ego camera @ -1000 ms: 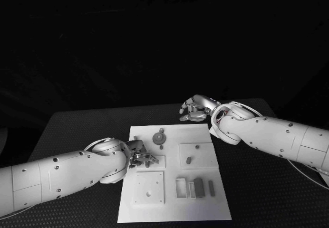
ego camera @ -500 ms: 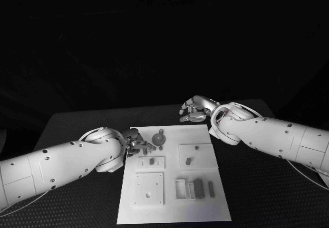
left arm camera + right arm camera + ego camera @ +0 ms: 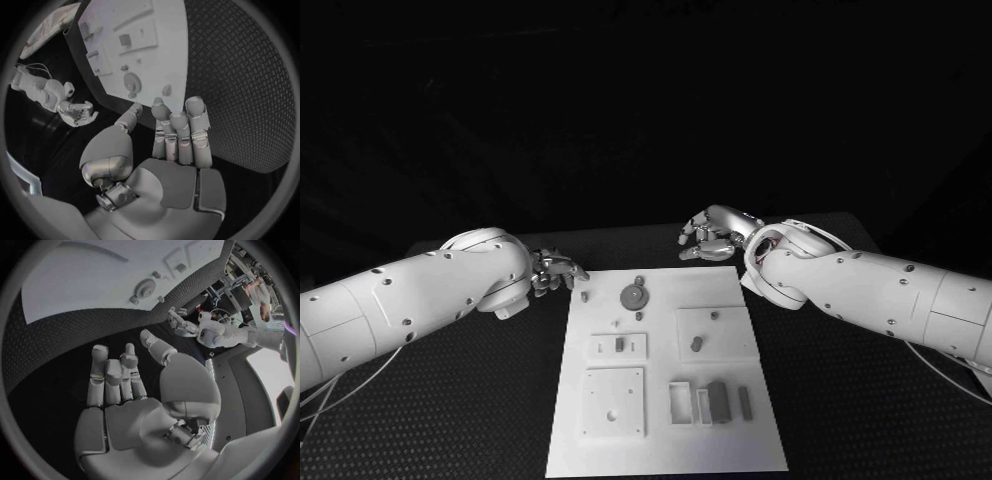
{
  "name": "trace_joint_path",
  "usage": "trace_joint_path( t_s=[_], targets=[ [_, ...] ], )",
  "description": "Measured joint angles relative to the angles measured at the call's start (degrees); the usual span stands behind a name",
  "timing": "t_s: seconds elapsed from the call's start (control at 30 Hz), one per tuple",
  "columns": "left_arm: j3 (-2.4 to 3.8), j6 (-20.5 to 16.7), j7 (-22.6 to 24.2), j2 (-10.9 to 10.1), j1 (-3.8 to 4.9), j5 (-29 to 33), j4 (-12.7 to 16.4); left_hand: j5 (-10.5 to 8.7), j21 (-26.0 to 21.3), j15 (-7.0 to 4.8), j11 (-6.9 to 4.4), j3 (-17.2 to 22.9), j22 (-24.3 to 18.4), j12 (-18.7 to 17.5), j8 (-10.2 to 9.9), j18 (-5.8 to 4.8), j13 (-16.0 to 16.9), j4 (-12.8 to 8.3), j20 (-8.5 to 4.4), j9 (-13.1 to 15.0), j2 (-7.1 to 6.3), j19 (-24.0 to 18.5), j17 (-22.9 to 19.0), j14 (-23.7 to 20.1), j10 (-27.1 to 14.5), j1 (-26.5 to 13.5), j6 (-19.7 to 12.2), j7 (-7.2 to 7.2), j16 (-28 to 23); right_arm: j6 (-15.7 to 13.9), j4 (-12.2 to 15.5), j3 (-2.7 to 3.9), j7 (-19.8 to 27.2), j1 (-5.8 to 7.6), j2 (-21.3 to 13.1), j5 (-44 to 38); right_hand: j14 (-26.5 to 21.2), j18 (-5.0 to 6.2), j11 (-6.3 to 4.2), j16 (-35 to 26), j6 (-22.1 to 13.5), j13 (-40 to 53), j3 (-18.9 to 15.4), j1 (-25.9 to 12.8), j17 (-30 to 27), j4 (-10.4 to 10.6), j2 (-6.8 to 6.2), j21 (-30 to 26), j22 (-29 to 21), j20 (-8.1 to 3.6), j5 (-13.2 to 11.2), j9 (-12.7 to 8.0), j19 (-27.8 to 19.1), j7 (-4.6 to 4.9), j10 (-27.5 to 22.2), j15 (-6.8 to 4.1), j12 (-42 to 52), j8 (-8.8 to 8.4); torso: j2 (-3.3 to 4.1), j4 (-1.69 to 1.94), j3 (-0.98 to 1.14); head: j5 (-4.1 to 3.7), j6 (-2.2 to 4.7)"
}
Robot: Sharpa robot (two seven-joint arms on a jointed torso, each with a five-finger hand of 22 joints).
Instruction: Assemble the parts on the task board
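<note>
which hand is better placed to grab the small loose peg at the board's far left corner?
Left, probably. The left hand hovers empty just beside the small grey peg at the white task board's far left corner. The right hand sits beyond the far right corner, farther away.

The small parts (image 3: 717, 397) on the task board (image 3: 664, 445) include short grey pegs and a round disc.

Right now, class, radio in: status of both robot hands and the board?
Left robot hand open, off the board's left edge. Right robot hand open, beyond its far edge. Task board untouched, nothing blocking.
</note>
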Motion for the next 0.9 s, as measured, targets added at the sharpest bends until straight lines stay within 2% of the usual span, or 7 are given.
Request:
trace_joint_path(
  t_s=[0.13,0.33,0.37,0.6,0.73,0.77,0.9],
  targets=[
    [0.01,1.24,0.00,0.95,0.41,-0.38,-3.15,0.00,-0.02,0.07,0.04,0.00,0.00,0.00,-0.44,-0.01,-0.17,0.00,0.07,-0.37,-0.44,-0.07,-0.14,-0.07,-0.04,-0.44,-0.47,0.31,0.00,0.01,0.00,0.00,0.00,0.00,-0.04,0.01,0.00,0.00,0.00,0.00,0.00,0.00,0.00,0.00,0.00,0.00,0.00,0.00,0.00,0.00,0.00,0.00,0.00,0.00,0.00,0.00,0.00,0.00,0.05,-0.02,-0.01,0.03,0.12],
    [0.02,4.05,-0.10,2.64,0.60,-2.24,-6.63,-0.31,-0.51,0.69,0.74,0.44,-0.16,-0.27,-1.60,-0.05,-0.49,1.30,0.17,-1.28,-2.72,-0.16,-0.57,-0.33,-0.23,-1.11,-1.41,0.44,-0.23,0.01,0.03,0.00,0.00,0.00,0.00,0.02,0.00,0.00,0.00,0.00,0.00,0.00,0.00,0.00,0.00,0.00,0.00,0.00,0.00,0.00,0.00,0.00,0.00,0.00,0.00,0.01,0.00,0.00,0.07,-0.02,-0.02,0.07,0.22],
    [0.02,4.46,-0.11,2.90,0.60,-2.44,-7.03,-0.31,-0.69,0.90,0.97,0.74,-0.17,-0.27,-1.97,-0.36,-0.55,1.60,0.17,-1.51,-3.06,-0.17,-0.67,-0.48,-0.47,-1.07,-2.48,0.89,-0.23,0.01,0.03,0.00,0.00,0.00,0.02,0.02,0.01,0.00,0.00,0.00,0.00,0.00,0.00,0.00,0.00,0.00,0.00,0.00,0.00,0.00,0.00,0.00,0.00,0.00,0.00,0.01,0.00,0.00,0.07,-0.02,-0.02,0.09,0.23],
    [-0.02,7.05,-0.12,4.74,0.59,-3.44,-9.59,-0.30,-0.98,1.74,1.86,1.21,-0.12,-0.49,-3.60,-0.78,-0.72,2.37,0.56,-2.83,-3.41,-0.98,-1.04,-1.31,-1.38,-0.83,-4.55,1.61,-0.23,0.02,0.01,-0.01,0.00,0.00,0.23,0.03,0.01,0.00,0.00,0.00,0.00,0.01,0.00,0.00,0.00,0.00,0.00,0.00,0.00,0.00,0.00,-0.01,0.00,0.00,0.00,0.02,0.00,0.00,0.08,-0.10,-0.03,0.14,0.25],
    [-0.03,7.76,0.05,5.53,0.50,-3.59,-10.75,-0.30,-1.21,2.13,2.11,1.21,0.19,-0.49,-3.60,-0.80,-0.72,2.37,0.77,-3.22,-3.41,-1.20,-1.04,-1.70,-1.65,-0.83,-5.28,2.07,-0.23,0.03,0.02,-0.01,0.00,0.00,0.36,0.04,-0.19,-0.01,0.00,0.00,0.01,0.01,0.00,0.00,0.00,0.00,0.00,0.00,0.00,0.00,0.00,-0.01,0.00,0.00,0.00,-0.07,0.00,0.00,0.13,-0.16,-0.02,0.12,0.30],
    [-0.03,7.81,0.11,5.75,0.43,-3.59,-11.03,-0.30,-1.21,2.23,2.31,1.21,0.19,-0.49,-3.60,-0.81,-0.72,2.37,0.98,-3.29,-3.41,-1.40,-1.04,-1.80,-1.86,-0.83,-5.70,2.46,-0.23,0.04,0.02,-0.01,0.00,0.00,0.37,0.04,-0.20,0.00,0.00,0.00,0.01,0.01,0.00,0.00,0.00,0.00,0.00,0.00,0.00,0.00,0.00,-0.01,0.00,0.00,0.00,-0.06,0.00,0.00,0.14,-0.20,-0.02,0.11,0.30],
    [-0.09,8.02,0.48,6.83,-0.16,-3.59,-12.16,-0.23,-1.21,2.23,2.32,1.21,0.19,-0.49,-3.60,-0.82,-0.71,2.37,0.98,-3.37,-3.23,-1.40,-1.04,-1.80,-1.86,-0.64,-5.72,2.44,-0.23,0.05,0.02,-0.01,-0.01,0.00,0.40,0.04,-0.20,-0.01,0.00,0.00,0.01,0.01,0.00,0.00,0.00,0.00,0.00,0.00,0.00,0.00,0.00,-0.01,0.00,-0.01,0.00,-0.06,0.00,0.00,0.22,-0.28,0.01,-0.04,0.15]
  ],
)
